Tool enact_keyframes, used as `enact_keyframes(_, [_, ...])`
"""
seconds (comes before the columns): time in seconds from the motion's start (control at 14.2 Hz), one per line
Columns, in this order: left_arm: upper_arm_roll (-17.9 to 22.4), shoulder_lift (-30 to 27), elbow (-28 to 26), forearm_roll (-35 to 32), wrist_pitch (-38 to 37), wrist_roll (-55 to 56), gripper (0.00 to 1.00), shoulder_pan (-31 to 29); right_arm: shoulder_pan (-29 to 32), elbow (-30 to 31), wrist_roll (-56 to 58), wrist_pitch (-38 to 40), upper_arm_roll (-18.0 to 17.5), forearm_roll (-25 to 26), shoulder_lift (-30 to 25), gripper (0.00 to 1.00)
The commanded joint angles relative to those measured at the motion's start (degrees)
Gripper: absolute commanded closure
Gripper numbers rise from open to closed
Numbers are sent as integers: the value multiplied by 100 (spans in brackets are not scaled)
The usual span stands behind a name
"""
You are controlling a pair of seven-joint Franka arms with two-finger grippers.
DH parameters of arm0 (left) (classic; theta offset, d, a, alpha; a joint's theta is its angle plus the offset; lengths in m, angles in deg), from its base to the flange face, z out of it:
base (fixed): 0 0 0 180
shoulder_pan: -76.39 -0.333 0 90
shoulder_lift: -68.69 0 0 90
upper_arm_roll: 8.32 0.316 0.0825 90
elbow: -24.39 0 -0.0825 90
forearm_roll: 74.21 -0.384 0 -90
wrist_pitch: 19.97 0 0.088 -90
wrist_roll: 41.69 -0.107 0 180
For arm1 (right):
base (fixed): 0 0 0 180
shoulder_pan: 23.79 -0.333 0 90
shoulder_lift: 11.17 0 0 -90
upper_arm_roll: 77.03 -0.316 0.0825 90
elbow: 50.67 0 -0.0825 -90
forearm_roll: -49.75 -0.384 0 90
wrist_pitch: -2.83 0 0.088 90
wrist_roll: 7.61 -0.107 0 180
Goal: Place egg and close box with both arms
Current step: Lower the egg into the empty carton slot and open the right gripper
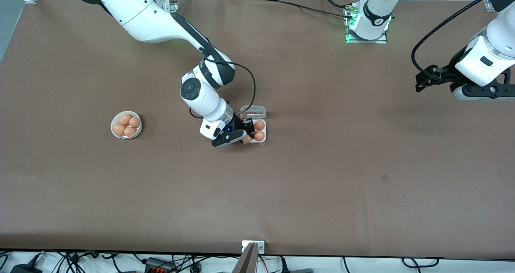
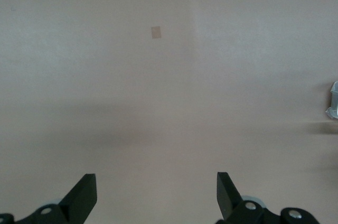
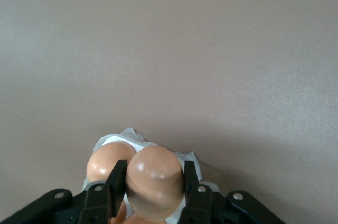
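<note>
Front view: right pincer (image 1: pixel 246 137) hides egg (image 3: pixel 155 187) over box (image 1: pixel 262 142).

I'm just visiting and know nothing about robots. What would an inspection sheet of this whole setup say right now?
Surface: brown table, bare over most of its area, with one small darker mark.
Job's things: box mid-table, lid open, three eggs seated in it; another egg held at the box.
Clutter: white bowl with four eggs, toward the right arm's end.
Grippers: right gripper shut on the egg over the box; left gripper open, waiting over bare table at the left arm's end.
Cables: black cable looping along the right arm; more along the table edges.
Surroundings: metal frame and power gear along the table edges.
</note>
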State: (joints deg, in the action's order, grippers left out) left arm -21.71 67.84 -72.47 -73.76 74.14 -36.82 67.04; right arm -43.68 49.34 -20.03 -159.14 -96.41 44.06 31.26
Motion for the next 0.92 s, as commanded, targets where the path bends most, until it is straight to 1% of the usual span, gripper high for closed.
enact_keyframes(0.0, [-14, 94, 185, -54, -148, -127, 0, -31, -41, 151, -216, -54, 14, -28, -50, 18])
enact_keyframes(0.07, [-14, 85, 185, -54, -148, -127, 0, -31, -32, 142, -557, -54, 14, -2, -59, 0])
enact_keyframes(0.42, [-14, 85, 185, -54, -148, -127, 0, -31, -24, 54, -912, -1, 5, -11, -278, 0])
enact_keyframes(0.56, [-14, 85, 185, -54, -148, -127, 0, -31, 38, -16, -912, 287, 14, -11, -479, 0])
enact_keyframes(0.71, [-14, 85, 185, -54, -148, -127, 0, -31, 91, -331, -921, 1163, 136, -2, -690, 0])
enact_keyframes(0.85, [-14, 85, 185, -54, -148, -127, 0, -31, 108, -857, -912, 2488, 408, 16, -910, 0])
